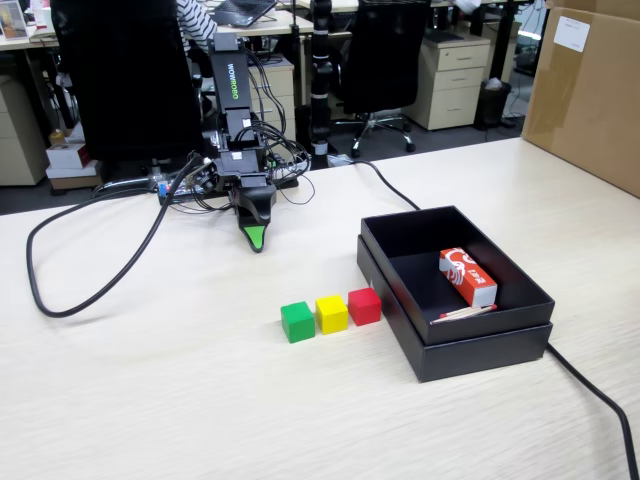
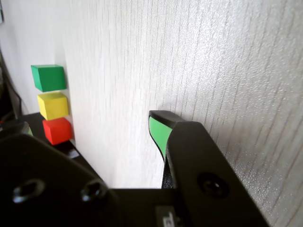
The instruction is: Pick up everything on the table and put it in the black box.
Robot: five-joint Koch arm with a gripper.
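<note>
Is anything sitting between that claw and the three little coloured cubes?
Nothing visible. Bare table lies between the gripper and the green cube, yellow cube and red cube. The black box stands just beyond the red one.

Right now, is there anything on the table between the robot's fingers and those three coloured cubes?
No. In the fixed view, only bare table lies between the fingers and the green cube, the nearest one.

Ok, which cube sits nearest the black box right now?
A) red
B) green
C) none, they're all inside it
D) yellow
A: in the fixed view the red cube ends the row beside the box, with yellow in the middle and green farthest.
</note>
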